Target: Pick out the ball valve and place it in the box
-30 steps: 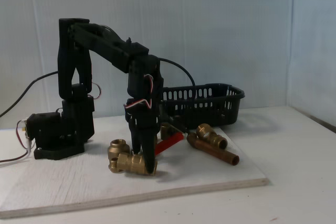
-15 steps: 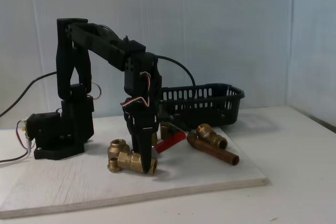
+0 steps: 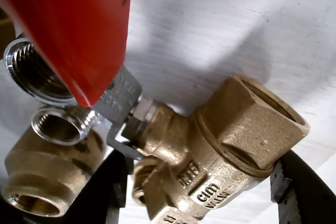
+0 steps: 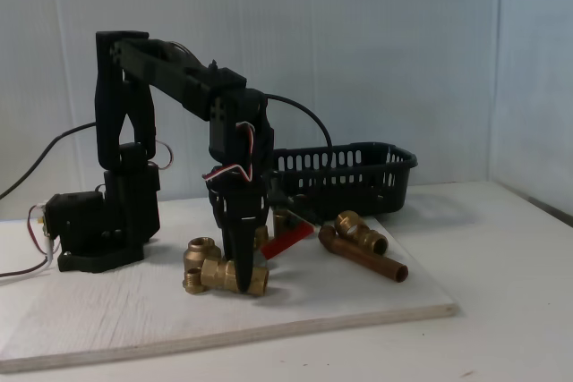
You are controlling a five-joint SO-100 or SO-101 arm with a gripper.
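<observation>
Pale grey-blue walls back a white table, and a whitewashed wooden board (image 4: pixel 358 306) lies on it, carrying the arm and the fittings.

At far left in the fixed view we note the black arm base (image 4: pixel 98 230) with its wires trailing off left. The arm reaches up and right, then drops vertically to the board near its front edge.

The gripper (image 4: pixel 237 285) points straight down, its fingers straddling the ball valve (image 4: pixel 228 276), which lies on the board with its brass body crosswise. In the wrist view we see the valve body (image 3: pixel 220 150) up close, a black finger (image 3: pixel 294 192) touching the hex end at lower right and another black part at lower left against the body. The jaws look closed around the brass body, though we cannot confirm from these views how firmly they grip it. The valve still rests on the board.

The red lever handle (image 3: pixel 73 24) runs up and left in the wrist view; in the fixed view it angles back and right behind the gripper.

A small brass coupling (image 4: pixel 201 252) sits just left of the valve, touching or nearly so.

Further right lies a copper pipe with brass elbow (image 4: pixel 363 252).

The box (image 4: pixel 349 176), a black slotted basket, stands at the back edge of the board, well apart from the valve.
</observation>
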